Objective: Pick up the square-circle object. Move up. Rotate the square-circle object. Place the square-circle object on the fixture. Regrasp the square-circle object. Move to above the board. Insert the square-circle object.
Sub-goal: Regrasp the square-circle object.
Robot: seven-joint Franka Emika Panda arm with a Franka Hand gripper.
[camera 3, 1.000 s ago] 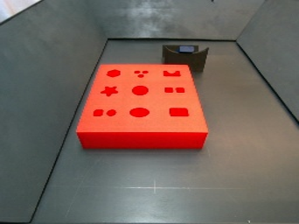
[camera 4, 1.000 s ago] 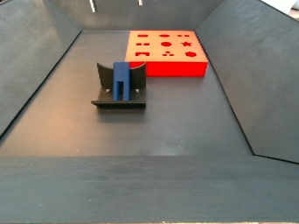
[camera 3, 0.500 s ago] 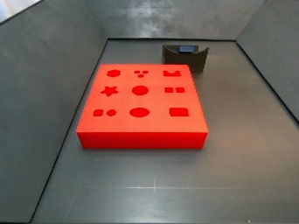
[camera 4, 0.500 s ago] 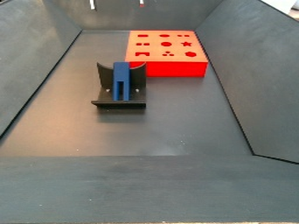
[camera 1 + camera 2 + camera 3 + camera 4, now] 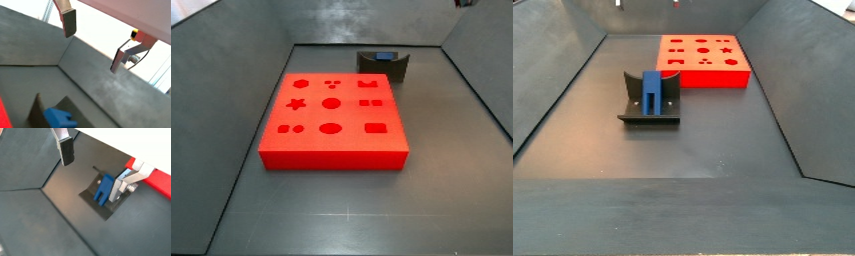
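The blue square-circle object (image 5: 652,90) stands upright in the dark fixture (image 5: 647,112), leaning on its back wall; nothing holds it. Both wrist views show it too, the square-circle object (image 5: 103,189) inside the fixture (image 5: 99,207), and far below as a blue block (image 5: 59,117). My gripper (image 5: 90,182) hangs high above the fixture, open, with nothing between its fingers (image 5: 66,153). In both side views the fingertips are out of sight. The red board (image 5: 331,115) lies flat beyond the fixture, with its cut-outs facing up.
Grey sloping walls (image 5: 553,80) enclose the dark floor (image 5: 714,140) on all sides. The fixture (image 5: 382,64) stands close to the back wall in a side view, a short gap from the board's (image 5: 703,58) edge.
My gripper has turned. The blue piece, fixture and board have not moved.
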